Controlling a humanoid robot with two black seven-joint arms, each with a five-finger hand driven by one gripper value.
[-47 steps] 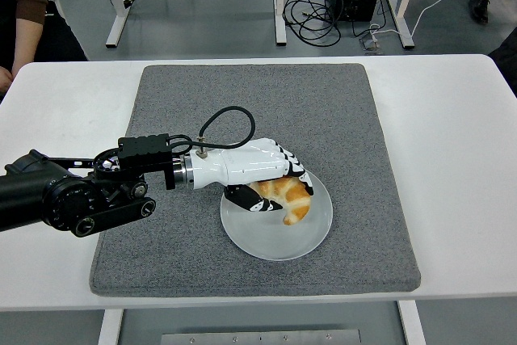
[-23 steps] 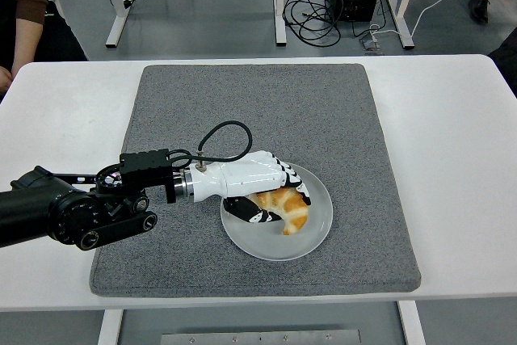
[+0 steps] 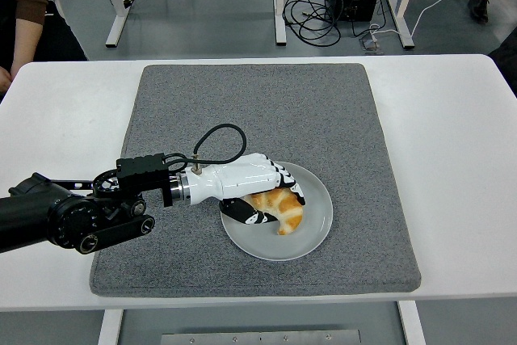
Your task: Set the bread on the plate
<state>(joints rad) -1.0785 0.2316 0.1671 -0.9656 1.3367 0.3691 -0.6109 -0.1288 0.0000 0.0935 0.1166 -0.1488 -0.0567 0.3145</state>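
You have the left hand (image 3: 257, 191) over the far-left part of the plate (image 3: 317, 217) with its fingers curled around the bread (image 3: 280, 208) — the bread lies on the plate, the plate sits on the grey mat (image 3: 258, 111), and a person's arm (image 3: 26, 6) shows well beyond the mat's far-left corner.

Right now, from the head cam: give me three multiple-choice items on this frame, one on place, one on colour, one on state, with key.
1. Where is the bread?
A. on the bare table
B. over the plate
C. on the mat's far corner

2. What colour is the mat?
A. grey
B. blue
C. red

3. What is the left hand doing?
A. resting open at the table edge
B. closed around the bread
C. gripping the plate's rim

Key: 1 B, the bread lies within the plate's outline; 2 A, speckled grey fabric; 3 B, fingers curl over the bread.
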